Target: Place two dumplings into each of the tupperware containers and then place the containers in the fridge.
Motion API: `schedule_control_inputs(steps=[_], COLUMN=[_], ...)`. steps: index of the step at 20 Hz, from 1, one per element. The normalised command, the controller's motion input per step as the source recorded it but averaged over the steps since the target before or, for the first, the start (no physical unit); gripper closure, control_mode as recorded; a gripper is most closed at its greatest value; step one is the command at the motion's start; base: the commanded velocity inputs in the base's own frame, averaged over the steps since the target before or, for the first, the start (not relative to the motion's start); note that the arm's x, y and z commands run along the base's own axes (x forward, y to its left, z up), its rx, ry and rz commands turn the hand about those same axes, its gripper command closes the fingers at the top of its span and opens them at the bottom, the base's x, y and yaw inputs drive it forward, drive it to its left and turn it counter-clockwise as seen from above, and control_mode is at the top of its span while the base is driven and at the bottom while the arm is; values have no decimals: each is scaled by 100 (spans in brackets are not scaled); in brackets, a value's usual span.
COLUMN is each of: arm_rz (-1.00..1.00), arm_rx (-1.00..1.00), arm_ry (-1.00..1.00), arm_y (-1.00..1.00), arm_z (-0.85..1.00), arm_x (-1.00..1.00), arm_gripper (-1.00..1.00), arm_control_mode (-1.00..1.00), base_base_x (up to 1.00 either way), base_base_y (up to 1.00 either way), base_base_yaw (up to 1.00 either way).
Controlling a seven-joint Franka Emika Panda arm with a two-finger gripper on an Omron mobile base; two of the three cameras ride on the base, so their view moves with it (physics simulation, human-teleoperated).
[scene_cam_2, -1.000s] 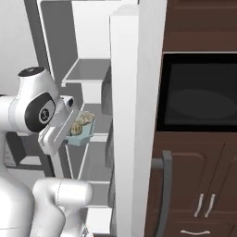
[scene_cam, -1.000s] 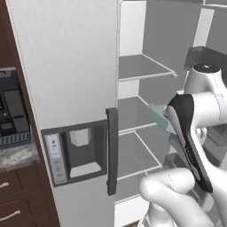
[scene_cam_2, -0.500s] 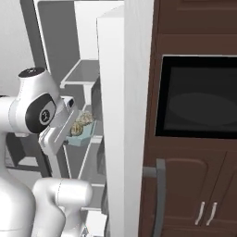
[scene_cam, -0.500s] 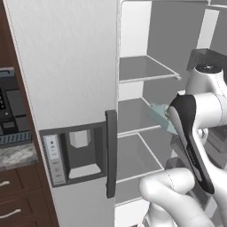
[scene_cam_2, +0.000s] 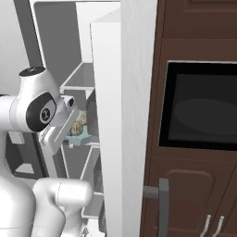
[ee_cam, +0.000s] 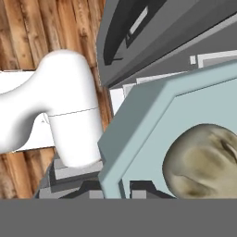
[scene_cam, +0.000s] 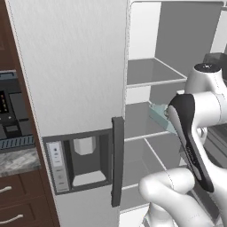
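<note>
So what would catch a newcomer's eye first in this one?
The open fridge, its white shelves bare, and the arm holding a pale teal tub at the middle shelf. In the right base view, dumplings sit in that tub; the hand view shows one close up.

A pale blue-teal container (ee_cam: 152, 125) takes up the lower right — its thick rim runs up from the bottom edge and bends at a cut corner toward the upper right. Inside it, against the right edge, sits one lumpy beige-grey dumpling (ee_cam: 203, 162), pleats faintly visible. Behind the tub lie grey and white shelf edges (ee_cam: 176, 37) at a slant, and beyond them, upper left, a wood-plank floor (ee_cam: 41, 32).
</note>
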Motion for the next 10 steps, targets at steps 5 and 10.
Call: schedule_control_inputs(steps=[5,10], arm_rz=[5,7], arm_rx=[0,-7], arm_ry=[-10,-20], arm_y=[-2,-2], arm_z=[10,31], arm_x=[-26,-55], arm_gripper=[100,100], arm_control_mode=[-100,-100], base_base_x=[0,0], base_base_y=[0,0], base_base_yaw=[0,0])
